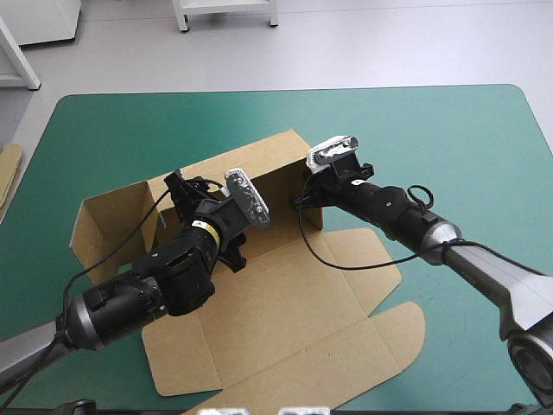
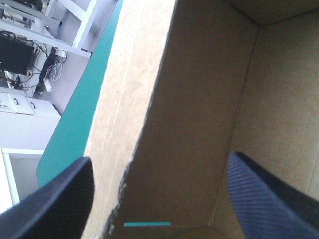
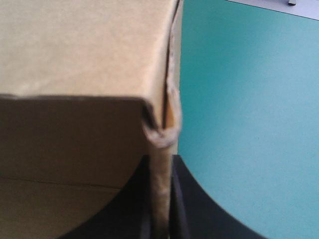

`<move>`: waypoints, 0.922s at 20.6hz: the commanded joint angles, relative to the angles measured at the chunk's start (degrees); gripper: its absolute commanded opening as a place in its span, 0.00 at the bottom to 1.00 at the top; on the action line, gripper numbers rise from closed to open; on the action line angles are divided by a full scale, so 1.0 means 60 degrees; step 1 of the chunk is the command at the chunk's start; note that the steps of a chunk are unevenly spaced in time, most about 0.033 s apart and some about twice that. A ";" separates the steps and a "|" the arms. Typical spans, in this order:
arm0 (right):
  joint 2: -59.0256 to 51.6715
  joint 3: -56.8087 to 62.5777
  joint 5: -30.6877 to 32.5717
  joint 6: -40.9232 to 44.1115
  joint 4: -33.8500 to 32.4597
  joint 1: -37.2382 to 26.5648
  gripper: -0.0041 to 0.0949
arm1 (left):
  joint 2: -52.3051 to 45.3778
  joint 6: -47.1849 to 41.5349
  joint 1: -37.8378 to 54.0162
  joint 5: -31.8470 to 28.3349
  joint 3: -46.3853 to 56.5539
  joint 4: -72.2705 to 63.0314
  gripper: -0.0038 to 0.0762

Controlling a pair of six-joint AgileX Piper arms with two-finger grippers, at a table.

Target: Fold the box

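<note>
The brown box (image 1: 268, 320) lies mid-table with its back wall (image 1: 251, 169) and left wall (image 1: 108, 220) raised and its lid panel flat toward the front. My left gripper (image 1: 183, 192) is at the back wall's left part. In the left wrist view it (image 2: 159, 199) is open, one black finger (image 2: 65, 199) outside the wall (image 2: 129, 124) and the other inside. My right gripper (image 1: 304, 197) is at the box's right rear corner. In the right wrist view it (image 3: 160, 199) is shut on the upright side wall's edge (image 3: 164, 139).
An edge of more brown board (image 1: 7, 173) shows at the table's left edge. The teal-green cover (image 1: 449, 130) lies bare to the right of and behind the box. The lid's tabs (image 1: 402, 324) reach toward the front right.
</note>
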 commanded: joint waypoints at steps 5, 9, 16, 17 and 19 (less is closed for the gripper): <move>-0.0174 -0.0340 0.0376 0.0420 0.0130 -0.0798 0.04 | -0.0442 -0.0384 -0.0123 0.0844 -0.0902 -0.1137 0.71; -0.0174 -0.0340 0.1294 0.0730 -0.0102 -0.1491 0.04 | -0.0498 -0.0390 0.0026 0.1609 -0.1926 -0.2127 0.42; -0.0327 -0.0340 0.2554 0.6283 -0.5405 -0.1828 0.04 | -0.0478 0.1196 0.3841 0.1763 -0.4446 -0.4046 0.04; -0.0504 -0.0340 0.2823 0.6529 -0.5627 -0.1828 0.04 | -0.0478 0.1593 0.5054 0.1723 -0.4665 -0.4728 0.04; -0.0778 -0.0340 0.3437 0.6808 -0.5627 -0.1920 0.04 | -0.0478 0.2174 0.6545 0.1610 -0.4721 -0.5787 0.04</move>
